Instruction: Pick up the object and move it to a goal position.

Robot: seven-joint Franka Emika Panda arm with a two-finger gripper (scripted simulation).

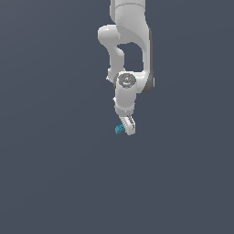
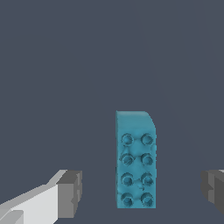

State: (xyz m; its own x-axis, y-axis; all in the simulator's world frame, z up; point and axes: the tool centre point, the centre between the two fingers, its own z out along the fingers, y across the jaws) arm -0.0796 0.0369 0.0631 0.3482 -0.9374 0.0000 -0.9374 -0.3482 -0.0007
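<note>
The object [image 2: 135,162] is a teal-blue brick with two rows of studs on its upper face and one rounded corner. In the wrist view it lies between my gripper's [image 2: 142,192] fingers, with a clear gap to the dark pad of each finger [image 2: 70,192]. The gripper is open and touches nothing. In the exterior view the white arm reaches straight down, and the object [image 1: 119,129] shows as a tiny teal spot on the exterior view's left of the gripper [image 1: 126,128], partly hidden by a finger.
A plain dark grey surface [image 1: 55,173] fills both views. No other objects, containers or edges show.
</note>
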